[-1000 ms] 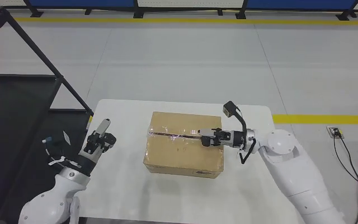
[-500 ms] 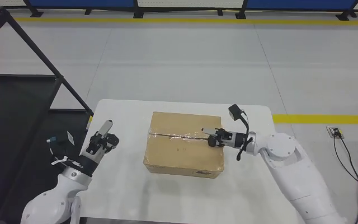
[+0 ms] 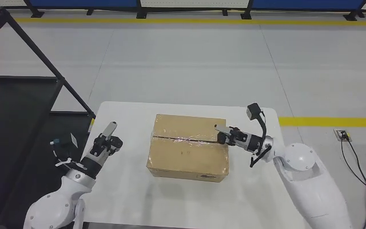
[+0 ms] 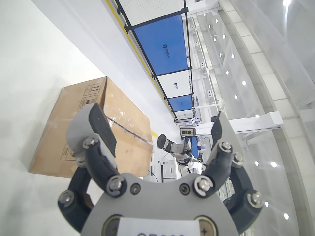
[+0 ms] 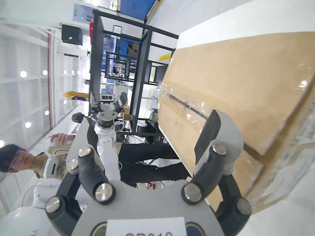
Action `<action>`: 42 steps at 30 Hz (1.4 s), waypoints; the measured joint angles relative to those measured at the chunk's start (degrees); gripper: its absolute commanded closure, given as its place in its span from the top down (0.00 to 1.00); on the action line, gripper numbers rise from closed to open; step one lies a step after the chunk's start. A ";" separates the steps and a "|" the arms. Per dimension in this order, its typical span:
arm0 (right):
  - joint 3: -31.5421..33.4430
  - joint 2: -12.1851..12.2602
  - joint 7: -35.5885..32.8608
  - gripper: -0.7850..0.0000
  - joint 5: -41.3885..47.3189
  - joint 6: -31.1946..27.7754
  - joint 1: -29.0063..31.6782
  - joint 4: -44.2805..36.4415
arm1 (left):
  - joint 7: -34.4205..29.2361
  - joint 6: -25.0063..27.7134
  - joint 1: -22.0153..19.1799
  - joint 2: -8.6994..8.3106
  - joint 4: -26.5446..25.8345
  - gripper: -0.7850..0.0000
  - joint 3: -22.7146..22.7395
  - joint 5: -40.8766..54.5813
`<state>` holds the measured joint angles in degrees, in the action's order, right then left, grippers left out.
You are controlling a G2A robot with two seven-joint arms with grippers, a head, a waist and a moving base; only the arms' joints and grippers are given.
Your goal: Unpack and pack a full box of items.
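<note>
Cardboard box sits near the middle of the white table, long side running left to right. Flaps down. A strip of clear tape runs along the top seam from one end to the other and catches the light. Printed handling marks show on the short end facing the left arm (left wrist view; too small to make out further).

Right gripper is at the box's right end, level with the top edge and in line with the seam. Fingers are spread apart with nothing between them. In the right wrist view one finger pad lies in front of the top face close to the end of the tape. Whether it touches the cardboard cannot be told. The other finger stands off to the side of the box.

Left gripper is over the left part of the table, well apart from the box and pointing away from the robot. Its fingers are also wide apart and hold nothing. Through the gap between them the left wrist view shows the box and, farther off, the right gripper at the far end.

A black metal frame stands off the table's left side. A yellow line crosses the floor beyond the table's right edge.
</note>
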<state>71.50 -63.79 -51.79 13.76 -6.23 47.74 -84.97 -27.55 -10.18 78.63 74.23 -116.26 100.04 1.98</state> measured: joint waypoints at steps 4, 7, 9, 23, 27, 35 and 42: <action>-2.23 -0.17 -3.16 1.00 -1.45 2.67 -2.16 1.52 | 0.17 0.45 0.72 -0.17 0.04 1.00 0.42 0.59; -5.22 -0.78 -2.70 1.00 -2.88 5.33 -4.95 4.49 | 0.62 0.67 1.41 -0.27 -0.05 1.00 0.64 1.00; -7.16 -1.29 -2.36 1.00 -3.02 6.29 -6.79 6.90 | 1.21 0.80 1.95 -0.33 -0.06 1.00 1.08 1.52; -20.18 -7.36 1.63 1.00 6.17 0.06 -16.67 23.48 | 3.36 2.25 5.64 -0.74 0.73 1.00 4.24 5.21; -23.78 -9.75 2.82 1.00 8.74 -1.91 -19.72 27.80 | 3.69 2.70 6.80 -0.83 0.74 1.00 4.77 6.06; -30.47 -14.94 3.69 1.00 11.91 -3.90 -25.52 34.70 | 4.07 3.92 8.80 -0.96 1.98 1.00 4.94 7.74; -35.30 -19.59 4.72 1.00 12.87 -5.30 -29.30 39.73 | 4.17 4.86 10.12 -1.10 2.96 1.00 5.58 9.31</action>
<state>36.20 -83.38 -47.06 26.64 -11.52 18.43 -45.24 -23.38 -5.32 88.75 73.14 -113.30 105.62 11.29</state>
